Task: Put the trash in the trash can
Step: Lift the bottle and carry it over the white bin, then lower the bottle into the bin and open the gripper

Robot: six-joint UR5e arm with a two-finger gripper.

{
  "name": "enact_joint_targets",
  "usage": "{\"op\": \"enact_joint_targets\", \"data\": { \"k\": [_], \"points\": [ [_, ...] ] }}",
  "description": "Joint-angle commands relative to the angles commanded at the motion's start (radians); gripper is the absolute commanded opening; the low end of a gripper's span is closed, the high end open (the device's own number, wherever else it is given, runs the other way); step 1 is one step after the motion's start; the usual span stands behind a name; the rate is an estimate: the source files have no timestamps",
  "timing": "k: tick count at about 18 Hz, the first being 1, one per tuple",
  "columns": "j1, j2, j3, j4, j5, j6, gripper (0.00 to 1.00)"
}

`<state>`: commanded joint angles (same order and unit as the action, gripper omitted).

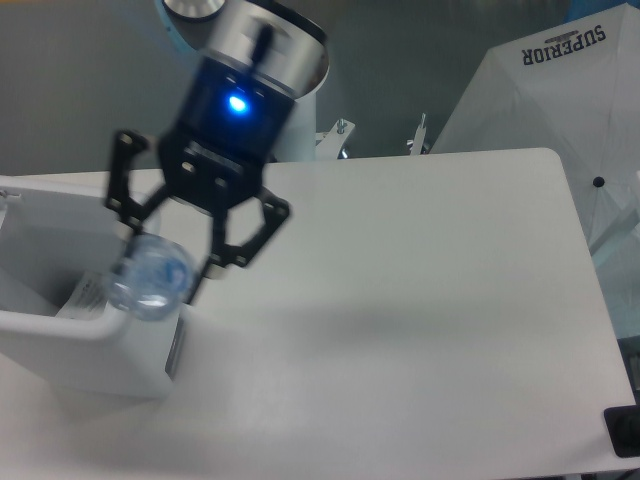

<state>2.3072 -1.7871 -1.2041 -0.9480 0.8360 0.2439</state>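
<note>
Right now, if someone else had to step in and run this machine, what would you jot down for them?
Gripper: shut on the small clear bluish plastic bottle, held in the air at the right rim of the large white rectangular plastic bin.
Inside the bin: a whitish item already lies there; it is too unclear to identify.
Done: bottle lifted and carried to the bin.
Left: shift it fully over the opening, open the fingers and let it drop in.

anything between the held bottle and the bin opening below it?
Nothing visible in the camera view. The bottle, held in the gripper, hangs over the right rim of the trash can, with a paper-like item lying inside.
</note>
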Motion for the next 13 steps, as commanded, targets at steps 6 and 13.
{"op": "enact_joint_targets", "data": {
  "k": [6,13],
  "points": [
    [-0.083,0.012,-0.047,0.003,0.002,0.012,0.61],
    [-0.143,0.011,-0.141,0.054,0.003,0.058,0.64]
  ]
}}
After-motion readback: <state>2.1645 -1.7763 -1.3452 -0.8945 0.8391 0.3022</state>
